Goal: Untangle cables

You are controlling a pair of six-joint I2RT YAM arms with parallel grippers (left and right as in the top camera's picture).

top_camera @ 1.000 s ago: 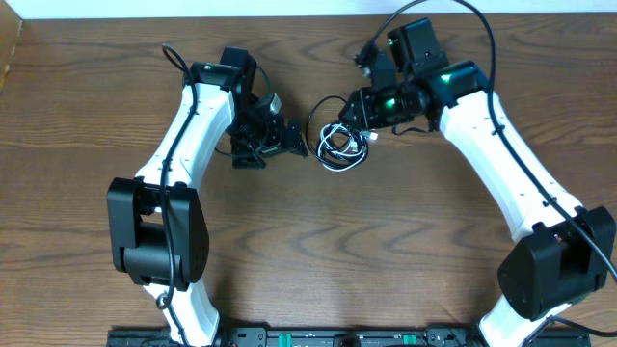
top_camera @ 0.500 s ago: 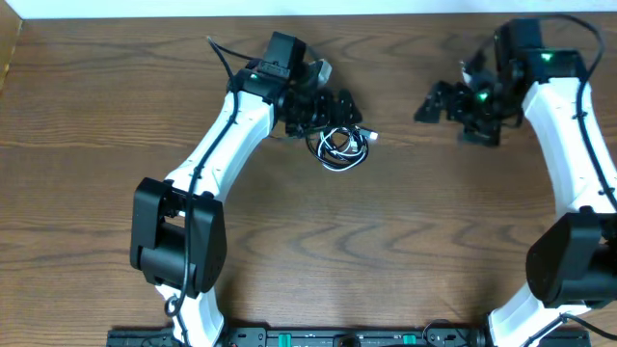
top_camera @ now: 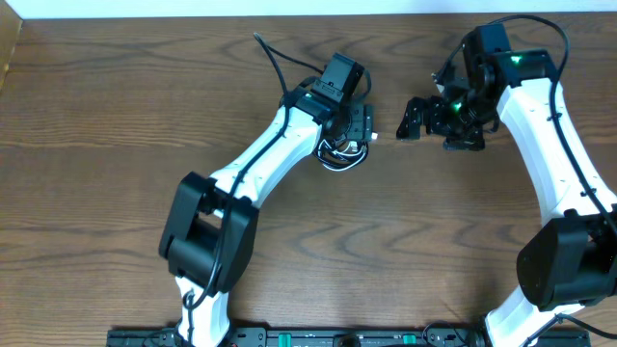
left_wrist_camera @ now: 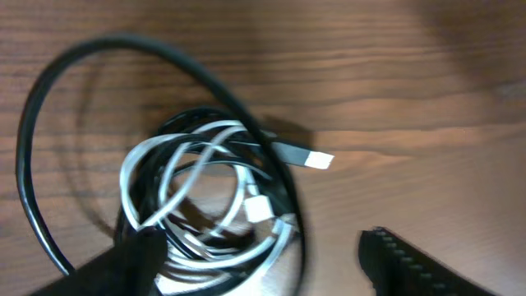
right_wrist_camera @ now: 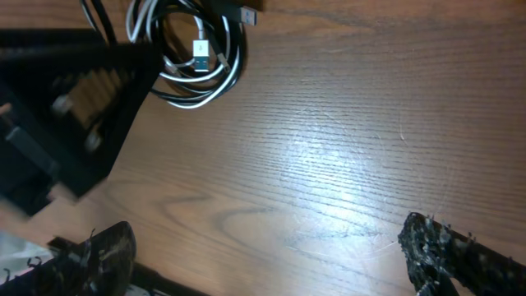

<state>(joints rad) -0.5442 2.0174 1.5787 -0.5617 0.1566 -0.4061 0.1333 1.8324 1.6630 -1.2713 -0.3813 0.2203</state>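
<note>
The cables (top_camera: 339, 156) lie as one small coil of white and black cords on the wooden table (top_camera: 116, 145). In the left wrist view the coil (left_wrist_camera: 205, 189) shows a white plug (left_wrist_camera: 256, 210), a silver-tipped black plug (left_wrist_camera: 315, 160) and a wide black loop (left_wrist_camera: 33, 123). My left gripper (top_camera: 349, 130) hangs directly over the coil, open; its left finger (left_wrist_camera: 123, 263) overlaps the coil's lower edge and its right finger (left_wrist_camera: 411, 263) stands apart on bare wood. My right gripper (top_camera: 416, 118) is open to the right of the bundle, with only table between its fingers (right_wrist_camera: 99, 255).
From the right wrist camera the coil (right_wrist_camera: 201, 57) sits at the top left, partly behind the left arm's black gripper body (right_wrist_camera: 66, 107). The table's far edge meets a white wall (top_camera: 289, 8).
My left arm has swung right and come down over the coil, its jaws narrowing a little. My right gripper left the bundle, opened, pulled away right, then drifted slightly back left.
</note>
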